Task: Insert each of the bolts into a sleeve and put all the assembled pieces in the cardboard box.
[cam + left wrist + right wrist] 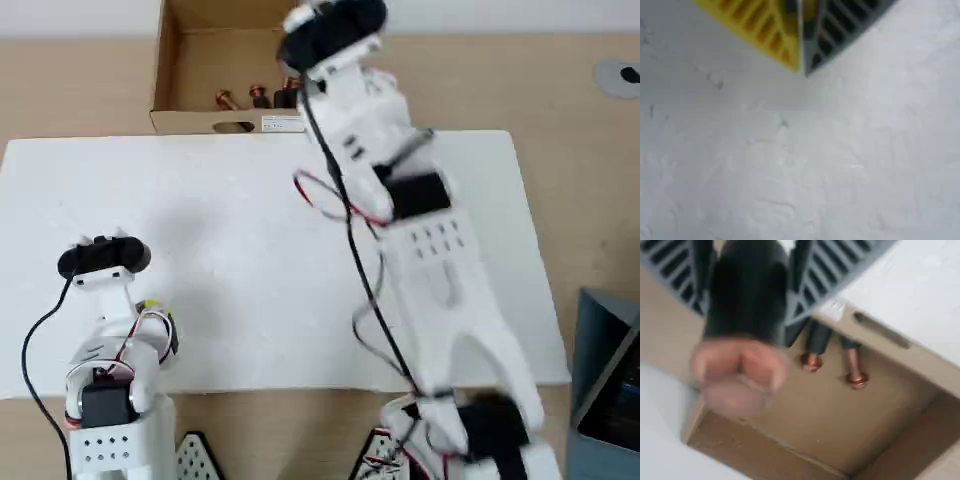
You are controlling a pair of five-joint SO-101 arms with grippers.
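Cardboard box [165,70] sits on the wooden table [70,90], butted against the far edge of the white foam board [230,250]. 3 assembled pieces [813,342] lie side by side on its floor. The right gripper [747,315] hangs over the box, fingers clamped on a black sleeve [747,290] with a copper bolt [740,372] poking from its end. The left gripper [802,67] sits low over the board, fingertips pressed together, holding nothing.
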